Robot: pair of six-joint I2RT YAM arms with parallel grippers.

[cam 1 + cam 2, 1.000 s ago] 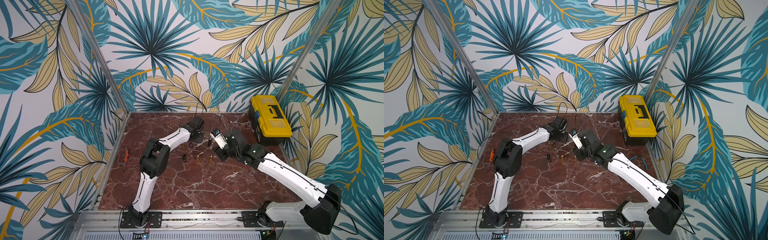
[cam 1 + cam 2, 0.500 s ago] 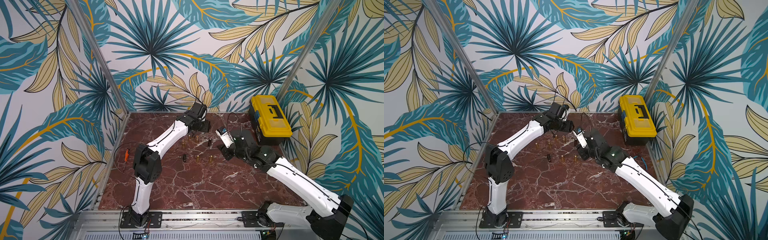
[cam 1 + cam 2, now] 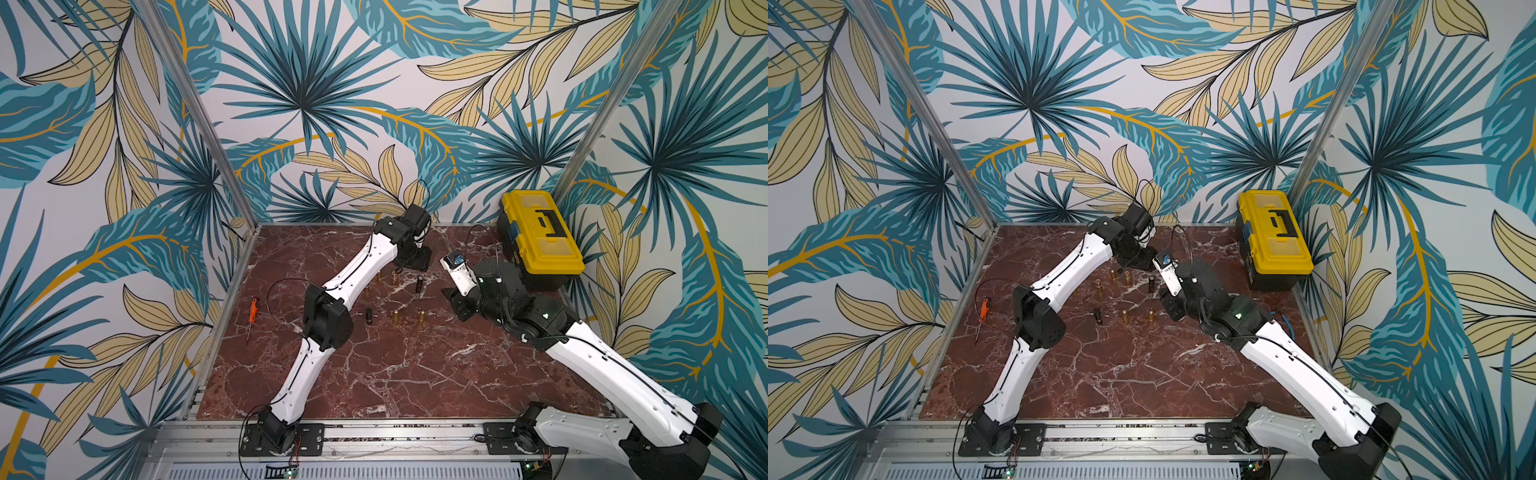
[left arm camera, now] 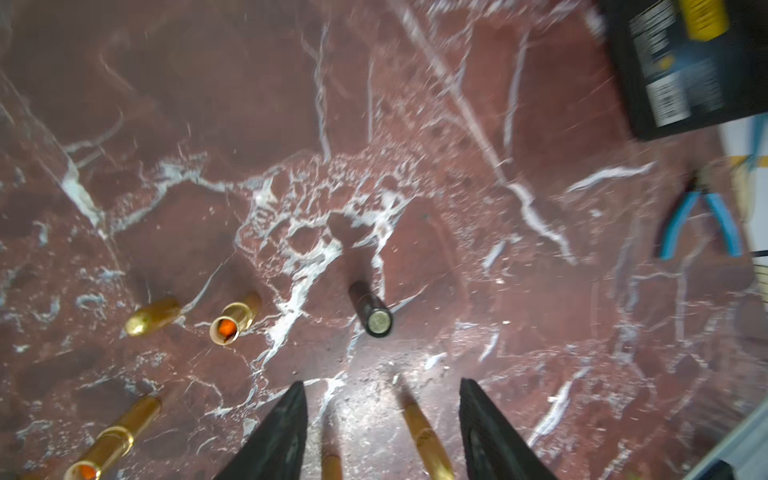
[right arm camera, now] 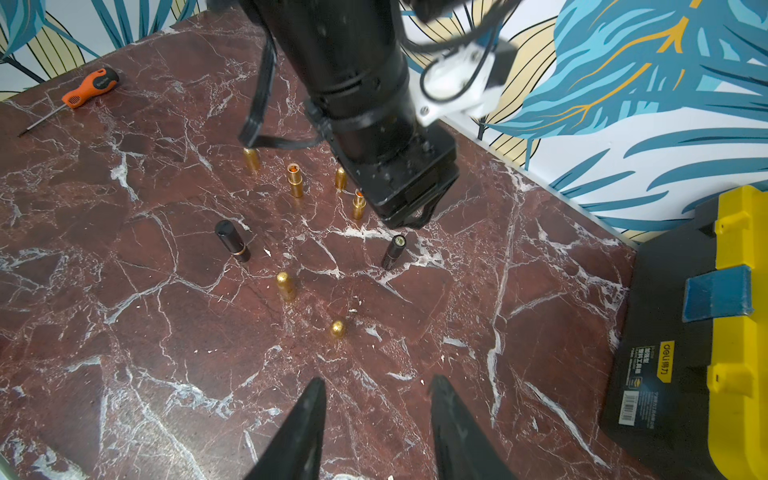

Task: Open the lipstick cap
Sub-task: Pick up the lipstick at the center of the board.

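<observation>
A black lipstick [image 5: 232,241] with a gold band and its cap on stands on the marble [image 3: 415,374]; both top views show it [image 3: 368,316] [image 3: 1098,316]. A second black tube [image 5: 392,251] [image 4: 372,311] stands further back. Around them stand several gold lipstick bodies [image 5: 295,178] and caps [image 5: 286,286]. My left gripper [image 4: 382,382] [image 3: 415,257] hangs open over the back gold pieces; two gold pieces [image 4: 428,440] show below, between its fingers, untouched. My right gripper [image 5: 378,379] [image 3: 455,303] is open and empty, to the right of the group.
A yellow and black toolbox [image 3: 540,232] [image 5: 706,332] sits at the back right corner. An orange screwdriver [image 3: 252,309] [image 5: 89,87] lies near the left edge. Blue-handled pliers [image 4: 702,220] lie near the right edge.
My left gripper has lifted back and to the right with its jaws spreading wider. My right gripper has drawn away to the right, off the lipsticks.
</observation>
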